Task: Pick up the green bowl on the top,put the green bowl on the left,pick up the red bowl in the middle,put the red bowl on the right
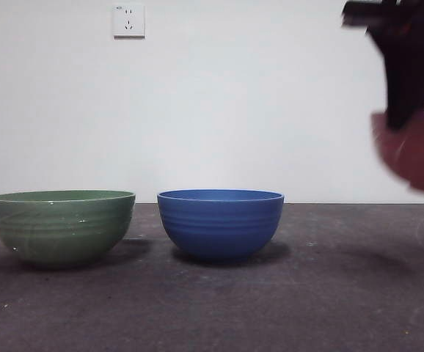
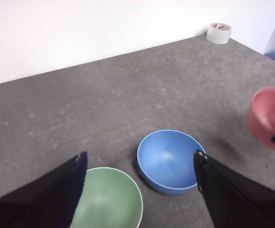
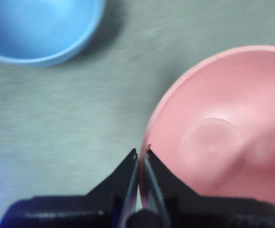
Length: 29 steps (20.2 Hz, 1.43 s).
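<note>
1. Grey, matte table (image 1: pixel 212 308) runs back to a plain white wall with a wall socket (image 1: pixel 128 20); a roll of tape (image 2: pixel 219 33) sits at a far corner.
2. On the table, the green bowl (image 1: pixel 61 226) stands upright at the left of the front view, already placed, with a blue bowl (image 1: pixel 220 224) just beside it, apart, in the middle.
3. Off the table, the red bowl (image 1: pixel 416 150) hangs in the air at the right edge of the front view, blurred, well clear of the blue bowl, its shadow on the table below.
4. It looks like glazed ceramic: stiff, fairly heavy, slippery and liable to chip, so the thin rim is the only sensible place to pinch, and it should go down gently.
5. Right gripper (image 3: pixel 141 153) has its jaws nearly closed, pinching that rim, one jaw inside and one outside.
6. Left gripper (image 2: pixel 140 166) waits above the green and blue bowls, jaws wide apart and empty.
</note>
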{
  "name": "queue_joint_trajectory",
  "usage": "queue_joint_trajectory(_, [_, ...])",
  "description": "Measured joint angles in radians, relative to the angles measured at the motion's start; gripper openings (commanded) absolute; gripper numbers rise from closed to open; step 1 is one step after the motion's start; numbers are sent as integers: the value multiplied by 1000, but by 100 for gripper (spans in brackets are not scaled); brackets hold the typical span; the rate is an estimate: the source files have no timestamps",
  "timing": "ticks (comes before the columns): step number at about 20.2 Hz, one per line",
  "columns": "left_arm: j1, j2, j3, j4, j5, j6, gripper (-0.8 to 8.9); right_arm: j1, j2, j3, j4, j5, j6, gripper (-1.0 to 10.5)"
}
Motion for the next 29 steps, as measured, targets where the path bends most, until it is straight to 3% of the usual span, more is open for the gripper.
queue_joint_trajectory(3, [0, 0, 0, 0, 0, 0, 373, -8, 46, -24, 139, -103, -8, -17])
queue_joint_trajectory(12, [0, 0, 0, -2, 3, 0, 373, -9, 298, -24, 259, -190, -66, -16])
queue_joint_trajectory(16, [0, 0, 0, -2, 3, 0, 373, -8, 307, -24, 278, -193, -71, 298])
queue_joint_trajectory(20, [0, 0, 0, -1, 3, 0, 373, -8, 260, -24, 270, -192, -67, 315])
queue_joint_trajectory(23, [0, 0, 0, -1, -21, 1, 371, -8, 95, -24, 299, -193, -68, 311])
queue_joint_trajectory(25, [0, 0, 0, -1, -69, 19, 258, -8, -37, -24, 357, -190, -71, 241])
queue_joint_trajectory(27, [0, 0, 0, -1, -100, 44, 34, -24, -166, -24, 398, -190, -84, 41])
queue_joint_trajectory(29, [0, -1, -5, -2, -116, 62, -8, -50, -277, -24, 409, -189, -98, -16])
